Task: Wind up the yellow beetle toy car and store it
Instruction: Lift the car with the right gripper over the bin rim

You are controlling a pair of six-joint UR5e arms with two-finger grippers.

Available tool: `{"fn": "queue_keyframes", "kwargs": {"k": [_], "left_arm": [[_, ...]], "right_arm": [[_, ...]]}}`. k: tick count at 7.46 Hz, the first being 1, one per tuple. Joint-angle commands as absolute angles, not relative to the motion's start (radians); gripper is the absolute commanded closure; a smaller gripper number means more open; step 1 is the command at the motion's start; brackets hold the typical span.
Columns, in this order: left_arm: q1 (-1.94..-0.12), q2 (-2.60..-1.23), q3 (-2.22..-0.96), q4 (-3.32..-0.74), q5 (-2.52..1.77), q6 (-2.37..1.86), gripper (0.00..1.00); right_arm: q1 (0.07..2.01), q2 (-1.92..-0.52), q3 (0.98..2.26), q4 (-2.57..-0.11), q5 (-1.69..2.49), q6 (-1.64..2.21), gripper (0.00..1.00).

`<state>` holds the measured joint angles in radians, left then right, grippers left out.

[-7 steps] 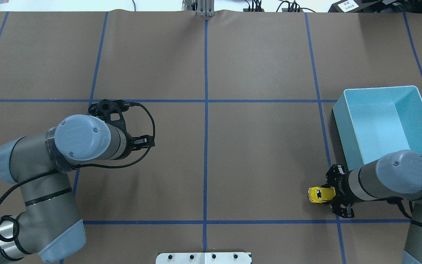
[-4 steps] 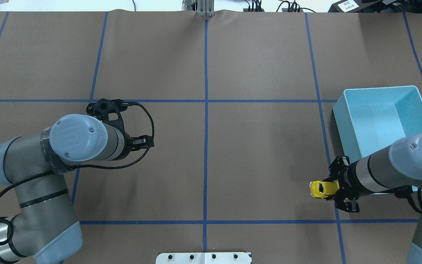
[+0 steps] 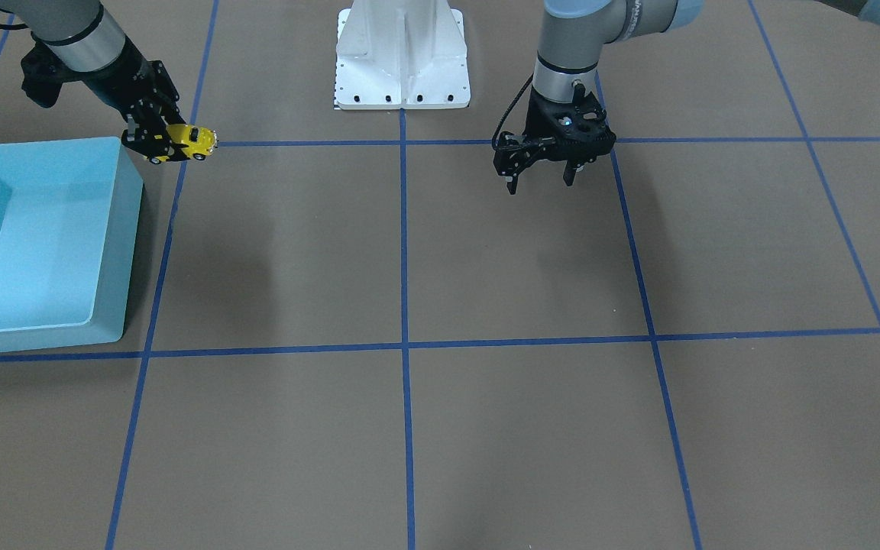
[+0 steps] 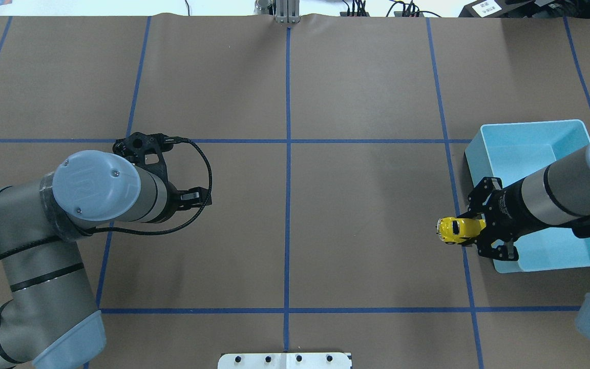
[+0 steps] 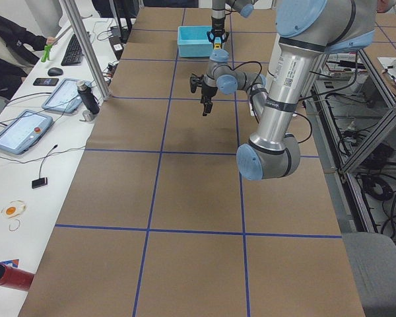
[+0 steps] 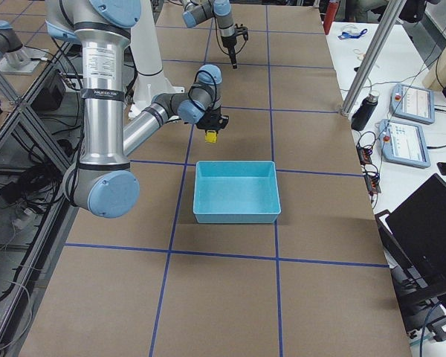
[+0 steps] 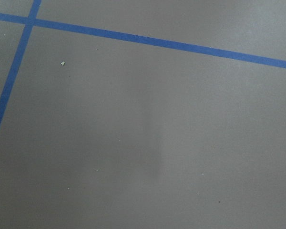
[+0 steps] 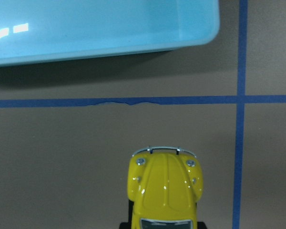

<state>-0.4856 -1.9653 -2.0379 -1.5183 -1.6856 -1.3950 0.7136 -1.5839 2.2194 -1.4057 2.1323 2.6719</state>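
pinching the tiny glossy yellow beetle toy car (image 4: 452, 230), the right gripper (image 4: 470, 231) hovers just beside the light-blue plastic bin (image 4: 530, 124); left gripper (image 3: 541, 182) hangs spread apart.

Silver-grey tubular arms (image 4: 44, 271), pale-blue joint caps (image 4: 95, 184), black looping cables (image 4: 209, 174).

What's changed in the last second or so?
The right pincer, shut on the yellow beetle toy car, carried it forward, away from the robot's base, alongside the light-blue bin; the car is not yet over it. The left arm rose slightly, left pincer open and empty. The bin stayed put.
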Motion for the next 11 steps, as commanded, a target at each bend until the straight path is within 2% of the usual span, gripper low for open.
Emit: {"fn": "queue_keyframes", "kwargs": {"k": [1,4,7,11], "left_arm": [[-0.497,-1.968,-2.04,-1.514,-1.69,-1.376,0.0],[-0.5,-1.967,-2.039,-1.514,-1.69,-1.374,0.0],[-0.5,-1.96,-2.039,-1.514,-1.69,-1.374,0.0],[-0.499,-1.959,-2.037,-1.514,-1.703,-1.371,0.0]], "right_arm": [[0.877,-1.588,2.212,-1.431,2.238,2.477,0.74],[0.96,-1.612,2.122,-1.482,2.237,2.17,0.74],[0.999,-1.729,2.057,-1.438,2.214,1.944,0.73],[0.997,-1.744,1.672,-0.955,2.203,1.951,0.7]]}}
